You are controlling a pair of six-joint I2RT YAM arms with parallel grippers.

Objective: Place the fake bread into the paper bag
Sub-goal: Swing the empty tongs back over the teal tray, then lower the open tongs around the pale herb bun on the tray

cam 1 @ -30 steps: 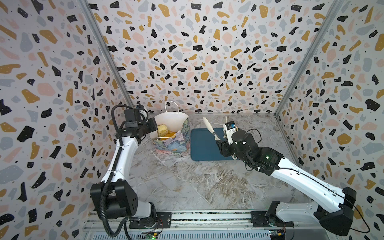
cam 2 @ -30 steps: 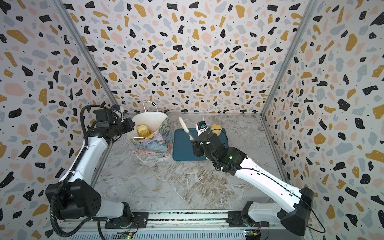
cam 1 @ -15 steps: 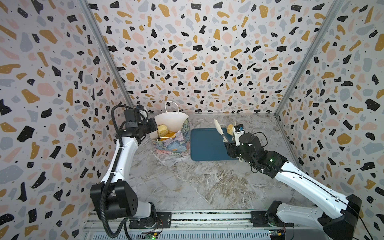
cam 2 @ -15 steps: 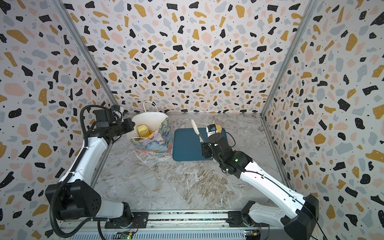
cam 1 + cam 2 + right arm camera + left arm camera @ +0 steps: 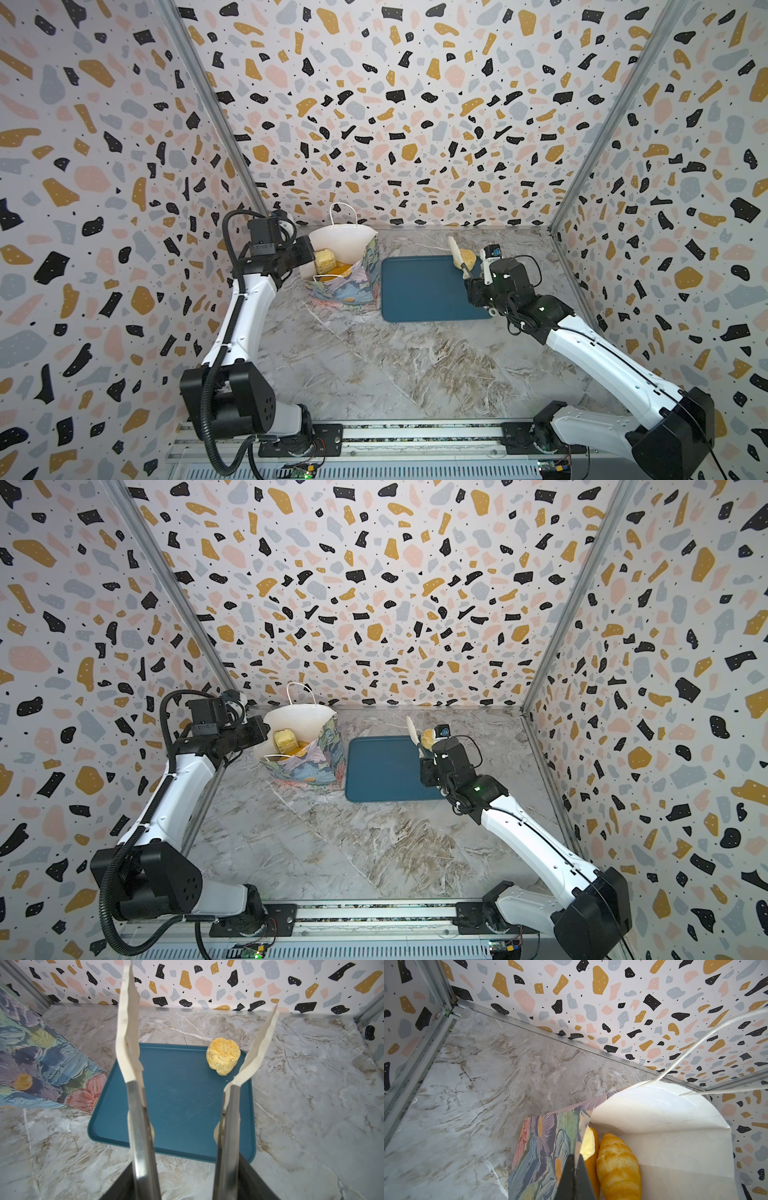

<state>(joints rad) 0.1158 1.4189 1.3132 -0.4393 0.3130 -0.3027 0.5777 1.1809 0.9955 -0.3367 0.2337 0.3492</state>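
Observation:
The paper bag (image 5: pixel 347 289) (image 5: pixel 307 769) stands upright at the back left, flowered outside and white inside. My left gripper (image 5: pixel 305 254) (image 5: pixel 576 1167) is shut on its near rim (image 5: pixel 581 1126) and holds the mouth open. Several pieces of fake bread lie inside: a striped roll (image 5: pixel 617 1165) and a pale bun (image 5: pixel 325 261). One pale bumpy bun (image 5: pixel 223 1058) (image 5: pixel 469 259) sits at the far right corner of the blue tray (image 5: pixel 176 1095). My right gripper (image 5: pixel 187 1180) (image 5: pixel 478 286), part open, holds metal tongs (image 5: pixel 141 1126). Their white tips (image 5: pixel 128 1043) are spread, empty, with the bun just inside one tip.
The dark-blue tray (image 5: pixel 415 299) (image 5: pixel 382 775) lies flat right beside the bag. The bag's cord handle (image 5: pixel 343 210) sticks up near the back wall. Patterned walls enclose the marble floor (image 5: pixel 374 365) on three sides.
My right arm has carried the open tongs rightward across the tray, from its left part to the far right corner by the bun. The left gripper and bag stay put.

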